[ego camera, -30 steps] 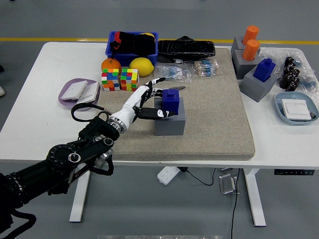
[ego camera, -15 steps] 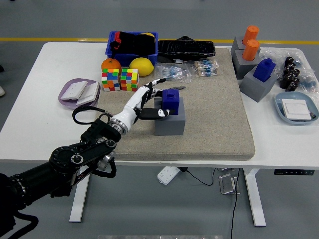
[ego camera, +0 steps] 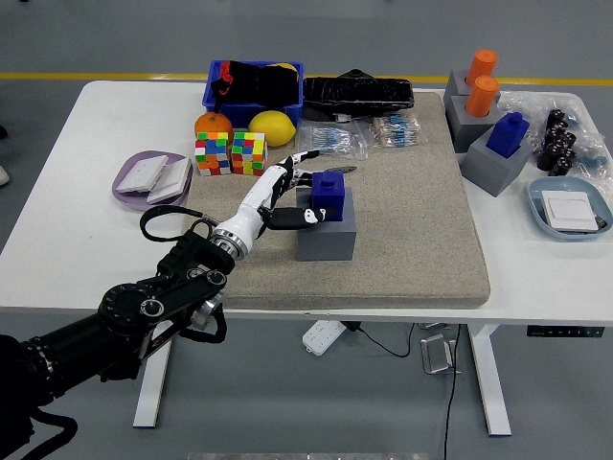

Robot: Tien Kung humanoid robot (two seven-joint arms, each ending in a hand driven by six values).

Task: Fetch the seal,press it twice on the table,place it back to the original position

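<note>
While two orange stamps (ego camera: 482, 81) stand far right, two blue stamps show; left hand (ego camera: 287, 196) fingers spread around the square blue seal (ego camera: 329, 195).

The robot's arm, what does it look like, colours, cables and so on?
One arm shows, from the left: chunky black links with round joint housings, a silver ring at the wrist and a looping black cable beside it. The hand is slim, white-shelled, with black joints and fingertips.

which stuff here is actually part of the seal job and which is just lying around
In the job: blue seal, its grey holder, left hand with fingers spread beside the seal, beige mat.

Lying about: two puzzle cubes, lemon, orange, blue bin, purple tray, orange seals, second blue seal.
</note>
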